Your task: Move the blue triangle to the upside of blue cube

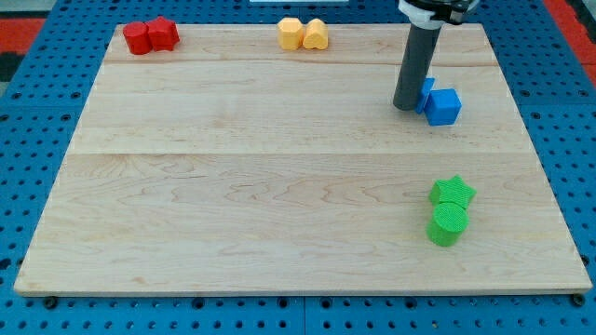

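The blue cube [443, 106] sits on the wooden board at the view's upper right. The blue triangle [426, 90] lies just behind it, touching its upper-left side and partly hidden by my rod. My tip [406, 106] rests on the board right against the left side of the blue triangle and just left of the blue cube.
A red cylinder [138, 39] and a red star [163, 33] sit together at the view's top left. A yellow hexagon [291, 33] and a yellow heart [316, 34] sit at the top centre. A green star [453, 193] and a green cylinder [447, 224] sit at the lower right.
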`<state>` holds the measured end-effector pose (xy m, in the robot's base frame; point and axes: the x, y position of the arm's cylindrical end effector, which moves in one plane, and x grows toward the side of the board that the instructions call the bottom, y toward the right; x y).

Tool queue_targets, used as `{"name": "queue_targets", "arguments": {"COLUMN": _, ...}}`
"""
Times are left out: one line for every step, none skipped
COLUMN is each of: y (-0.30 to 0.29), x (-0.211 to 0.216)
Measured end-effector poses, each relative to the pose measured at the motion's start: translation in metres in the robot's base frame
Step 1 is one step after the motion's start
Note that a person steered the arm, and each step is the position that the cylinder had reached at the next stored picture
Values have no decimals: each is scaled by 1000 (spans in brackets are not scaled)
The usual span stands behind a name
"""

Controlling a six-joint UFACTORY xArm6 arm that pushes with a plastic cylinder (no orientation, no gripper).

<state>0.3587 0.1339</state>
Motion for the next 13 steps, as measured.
{"name": "queue_targets", "arguments": {"y": 0, "x": 24}}
{"name": "queue_targets", "arguments": {"y": 60, "x": 59}}
{"name": "queue_targets", "arguments": {"y": 90, "x": 68}}
{"name": "queue_targets", "arguments": {"y": 89, "x": 57}}
{"name": "queue_targets", "arguments": {"y": 66, "x": 32}}
{"name": "queue_targets", "arguments": {"y": 29, "x": 5}}
{"name": "queue_targets", "arguments": {"y": -6, "x": -20}}
{"name": "queue_targets", "arguments": {"y": -16, "x": -43}}
{"name": "queue_targets", "arguments": {"y": -16, "x": -67}}
{"name": "queue_targets", "arguments": {"y": -16, "x": -98}}
{"name": "queue_targets", "arguments": {"y": -42, "x": -84}}
{"name": "queue_targets", "arguments": {"y": -85, "x": -90}}
{"name": "queue_targets", "arguments": {"y": -71, "x": -118}}
